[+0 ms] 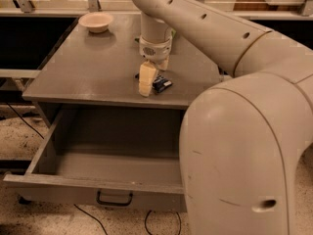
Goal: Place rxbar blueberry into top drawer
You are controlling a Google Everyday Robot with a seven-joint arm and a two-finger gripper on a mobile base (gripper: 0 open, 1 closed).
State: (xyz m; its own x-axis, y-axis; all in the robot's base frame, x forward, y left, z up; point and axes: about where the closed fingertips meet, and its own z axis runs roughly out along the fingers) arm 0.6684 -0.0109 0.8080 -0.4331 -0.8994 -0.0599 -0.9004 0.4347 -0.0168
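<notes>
Grey cabinet top [83, 67], cables on the speckled floor below. Gripper [148, 83] is down on the top near the front edge, about mid-width. It's about half open; can't tell whether it's closing. Bar [163, 84] lies flat on the top, between the gripper's open fingers. Drawer [68, 191] is pulled out below the front edge. Bowl [96, 22] sits at the back left corner.

Grey cabinet top [88, 67] bears bowl [96, 21] and rxbar blueberry [162, 84] between gripper's fingers.
</notes>
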